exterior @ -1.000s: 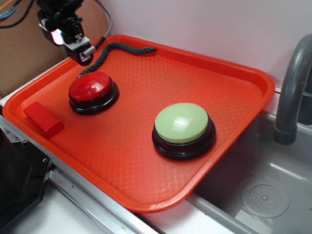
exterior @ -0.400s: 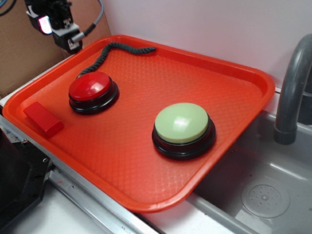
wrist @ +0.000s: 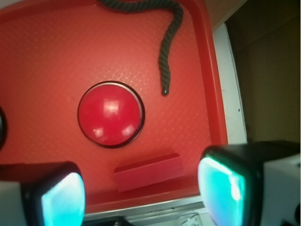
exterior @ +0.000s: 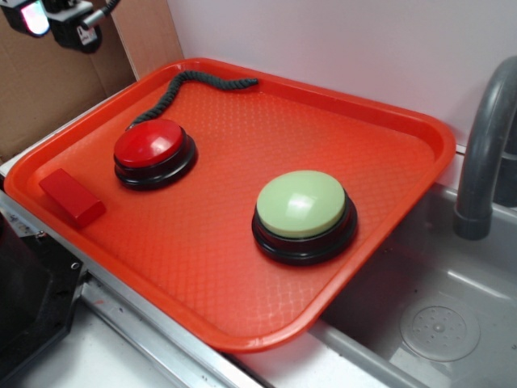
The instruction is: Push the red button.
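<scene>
The gripper [exterior: 56, 24] has risen up-left, off the tray [exterior: 242, 323], fingers apart and empty. The red button [exterior: 149, 145] sits untouched near 1 rope [exterior: 190, 81] end; pressing remains.

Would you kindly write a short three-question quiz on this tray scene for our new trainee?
1. True or false: the gripper is touching the red button.
2. Multiple choice: which lies nearest the red button in the wrist view? A) the green button B) the end of the dark rope C) the grey tap
3. Fill in: the small red block lies on the orange ____.

Key
1. False: it hangs above the tray's left end, clear of the button.
2. B
3. tray
</scene>
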{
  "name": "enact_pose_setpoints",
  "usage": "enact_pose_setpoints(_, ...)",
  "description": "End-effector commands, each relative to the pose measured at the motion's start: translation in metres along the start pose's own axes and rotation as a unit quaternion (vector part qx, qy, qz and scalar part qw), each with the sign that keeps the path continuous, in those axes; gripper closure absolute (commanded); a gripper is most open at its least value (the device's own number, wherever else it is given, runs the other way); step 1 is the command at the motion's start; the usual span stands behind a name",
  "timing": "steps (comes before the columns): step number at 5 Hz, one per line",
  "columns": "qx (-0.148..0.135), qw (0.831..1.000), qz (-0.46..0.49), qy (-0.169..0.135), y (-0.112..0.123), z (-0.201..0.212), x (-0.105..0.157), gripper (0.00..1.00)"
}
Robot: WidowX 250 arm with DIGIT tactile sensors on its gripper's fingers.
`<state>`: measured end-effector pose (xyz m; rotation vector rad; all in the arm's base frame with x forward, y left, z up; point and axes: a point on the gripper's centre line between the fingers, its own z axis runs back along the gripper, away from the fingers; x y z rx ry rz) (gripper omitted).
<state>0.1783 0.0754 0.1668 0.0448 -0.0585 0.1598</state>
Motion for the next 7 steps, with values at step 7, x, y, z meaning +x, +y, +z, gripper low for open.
enact_pose_setpoints(7, -0.019, 0.995, 0.096, -0.032, 0.018, 0.045, -0.011, 0.00)
